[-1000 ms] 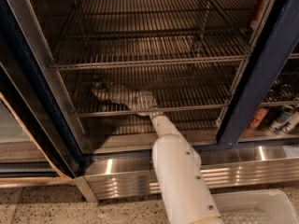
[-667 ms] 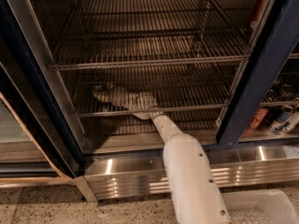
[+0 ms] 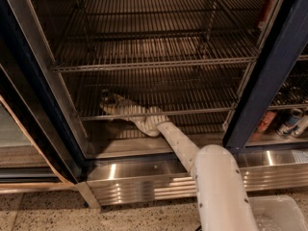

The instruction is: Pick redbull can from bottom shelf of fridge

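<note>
Gripper (image 3: 109, 105) lies on the bottom shelf (image 3: 202, 97), left of centre in the frame. The white arm (image 3: 219, 191) runs down from it to the lower right. Whether the gripper is spread or closed cannot be told.

The redbull can cannot be picked out apart from the gripper. A small dark shape at the gripper's tip may be it, which would put the can mid-left under the bottom rack, well in from the front rail.

Step in hand, by judgement: drawing the can back out.
- Keep the wrist low under the upper shelf (image 3: 159, 47).
- Hold the can body squarely.
- Stay low enough to clear the wire rods.
- Draw back along the arm's own line, under the front rail, away from the fridge (image 3: 269, 81) frame post.

A slim can tips easily on rods.

Containers: something red stands at upper right, and other goods sit past the navy post at right, a blue-and-silver can (image 3: 292, 122) beside a red-orange can (image 3: 264, 121). The translucent tub (image 3: 276, 213) is at lower right; its contents are unclear.
</note>
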